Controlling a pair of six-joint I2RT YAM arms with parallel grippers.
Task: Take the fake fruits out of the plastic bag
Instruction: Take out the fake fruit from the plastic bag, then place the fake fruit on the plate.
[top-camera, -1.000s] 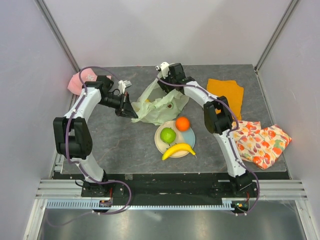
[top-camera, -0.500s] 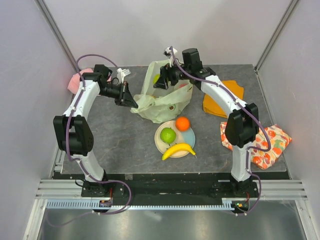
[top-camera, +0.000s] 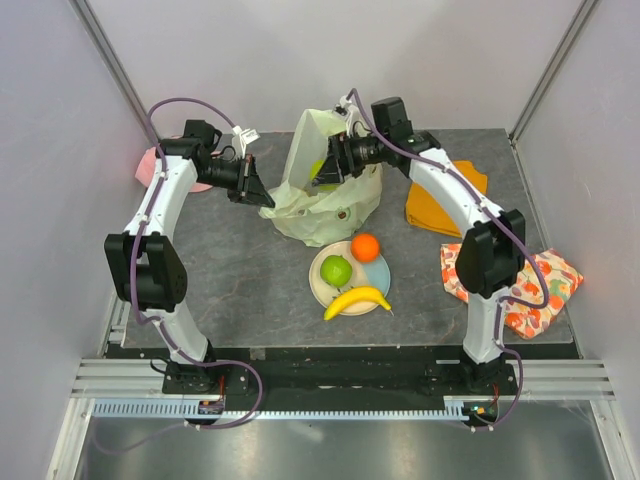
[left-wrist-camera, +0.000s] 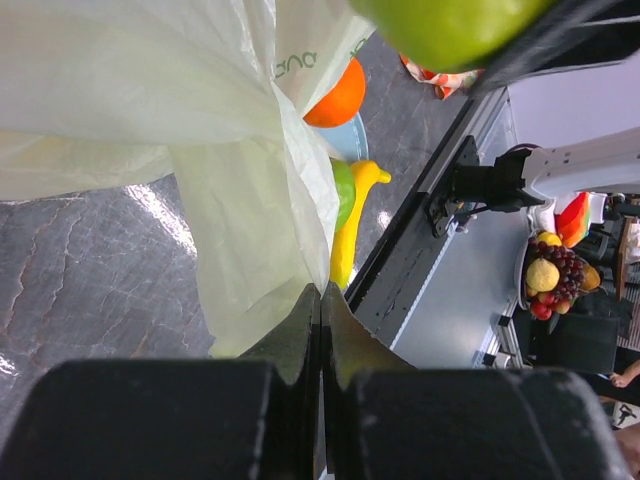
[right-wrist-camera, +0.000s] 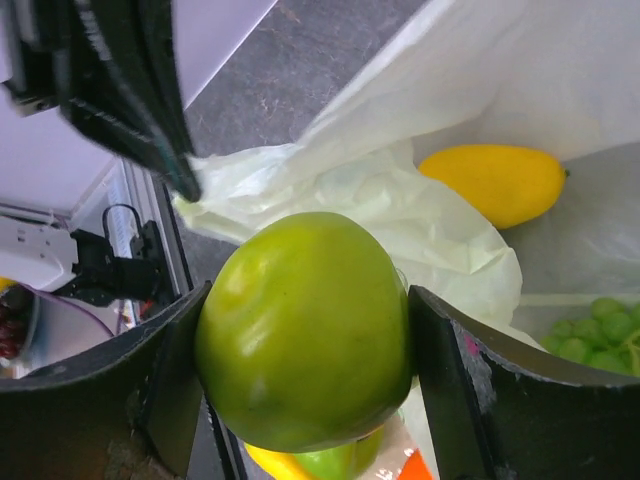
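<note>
Grey table (top-camera: 220, 280), plate (top-camera: 318, 283) by bag (top-camera: 330, 205), left fingers (left-wrist-camera: 295, 345) pinch bag, right fingers (right-wrist-camera: 475, 400) clamp pear (right-wrist-camera: 305, 330)

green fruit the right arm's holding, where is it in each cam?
Top external: glossy green plastic fruit at the raised mouth of the thin pale yellow-green plastic bag, upper centre.
Left wrist: top edge, right of centre, cropped.
Right wrist: centre, clamped between the right arm's fingers.
Shared landmark: that bag, in all three views.
</note>
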